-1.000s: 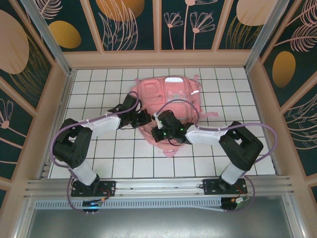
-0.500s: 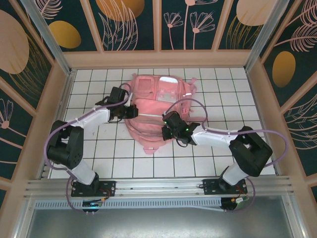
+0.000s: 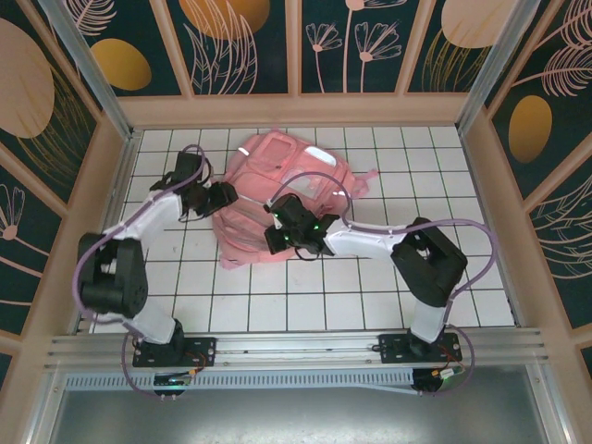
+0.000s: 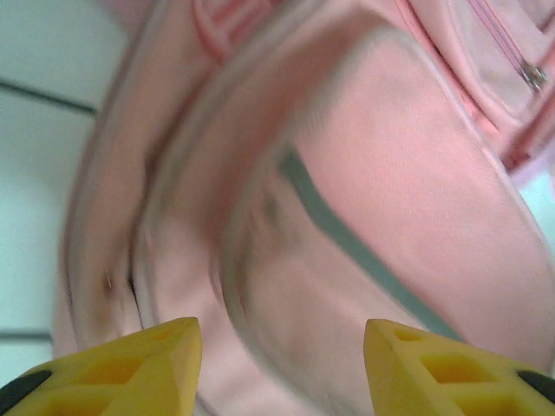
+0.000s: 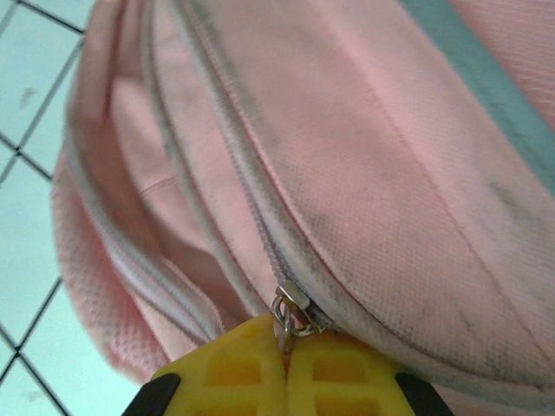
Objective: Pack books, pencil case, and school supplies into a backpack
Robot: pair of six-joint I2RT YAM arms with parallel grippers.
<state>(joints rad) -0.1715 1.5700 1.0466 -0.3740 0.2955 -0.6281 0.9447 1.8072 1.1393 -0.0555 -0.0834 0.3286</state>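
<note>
Fingers first, from above: the left fingers (image 3: 222,197) stand apart just beside the backpack (image 3: 282,176), gripping nothing. The right fingers (image 3: 275,240) press into its near edge on the worktop (image 3: 399,298).

Left wrist view: pink fabric and a grey strip (image 4: 347,234) lie just beyond the parted tips, close but unheld. That is the worry, because with no anchor on this side, a tug on the zip could drag the whole soft bag along instead of running the slider.

Right wrist view: these fingers are together, pinching the small metal zipper pull (image 5: 290,312) right at their tips. It's a thin hold, so a sideways pull could pop it free or bunch the fabric into the zip. What the backpack holds I cannot tell, since folds hide its inside.
</note>
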